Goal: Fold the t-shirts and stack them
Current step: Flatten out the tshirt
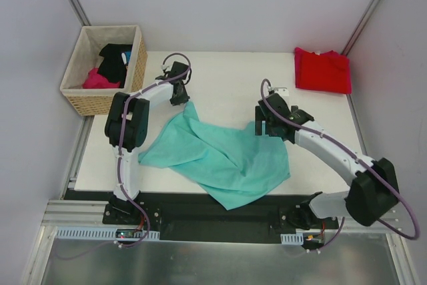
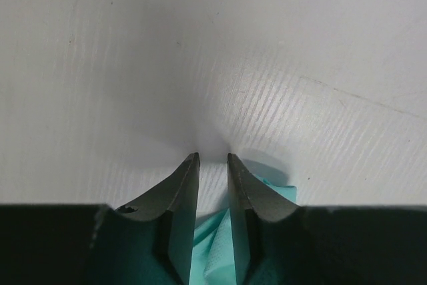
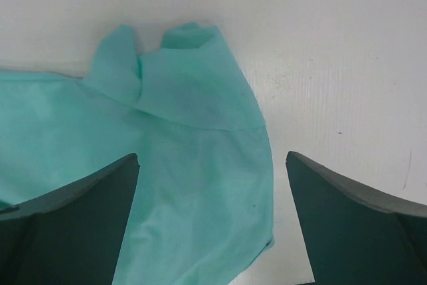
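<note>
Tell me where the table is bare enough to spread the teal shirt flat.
Barest: the far middle of the table, between the left pincer and the folded red shirt. The near centre is crowded by the rumpled teal shirt, and the right arm hangs over the right side.

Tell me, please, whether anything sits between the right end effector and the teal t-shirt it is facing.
Nothing visible does. The right end effector hangs open directly over the teal t-shirt. The cloth shows uncovered in the gap, and only the white table lies beside it.
</note>
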You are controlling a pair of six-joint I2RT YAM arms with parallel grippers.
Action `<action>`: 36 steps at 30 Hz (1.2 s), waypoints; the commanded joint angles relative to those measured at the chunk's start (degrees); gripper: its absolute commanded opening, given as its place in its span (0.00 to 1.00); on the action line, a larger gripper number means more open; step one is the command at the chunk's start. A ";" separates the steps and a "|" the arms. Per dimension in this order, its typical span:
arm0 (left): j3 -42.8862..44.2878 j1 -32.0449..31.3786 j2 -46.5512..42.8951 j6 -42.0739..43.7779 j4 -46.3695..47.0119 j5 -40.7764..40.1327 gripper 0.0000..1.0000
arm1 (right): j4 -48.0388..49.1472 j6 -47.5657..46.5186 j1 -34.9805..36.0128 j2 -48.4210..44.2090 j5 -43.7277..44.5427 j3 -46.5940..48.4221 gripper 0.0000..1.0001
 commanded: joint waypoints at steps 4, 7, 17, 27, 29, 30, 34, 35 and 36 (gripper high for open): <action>-1.96 -0.09 -4.31 -0.53 0.23 0.76 0.28 | 4.58 1.89 -5.56 7.21 -5.58 2.57 0.97; -2.32 -0.09 -5.80 -0.62 0.58 1.11 0.32 | 4.67 1.54 -5.56 8.10 -6.37 3.11 0.97; -6.35 -0.88 -11.16 -0.62 3.04 2.43 0.46 | 5.55 1.62 -5.56 8.89 -7.25 2.23 0.97; -6.19 -1.76 -10.12 0.34 5.85 5.15 0.45 | 5.37 1.28 -5.47 8.80 -6.90 2.14 0.97; -5.22 -1.67 -8.81 0.43 6.03 5.59 0.45 | 5.20 1.19 -5.56 8.63 -6.73 2.23 0.97; -4.87 -1.76 -8.54 0.34 6.03 5.77 0.45 | 5.28 1.18 -5.56 8.71 -6.72 2.23 0.97; -3.55 -1.76 -6.60 0.08 6.20 6.21 0.44 | 5.11 1.01 -5.47 8.89 -6.37 2.23 0.97; -3.55 -1.76 -5.82 -0.01 6.20 6.21 0.44 | 5.11 1.10 -5.56 8.89 -6.46 2.23 0.97; -3.46 -1.76 -5.55 -0.18 6.20 6.29 0.43 | 5.11 1.10 -5.47 8.89 -6.37 2.23 0.97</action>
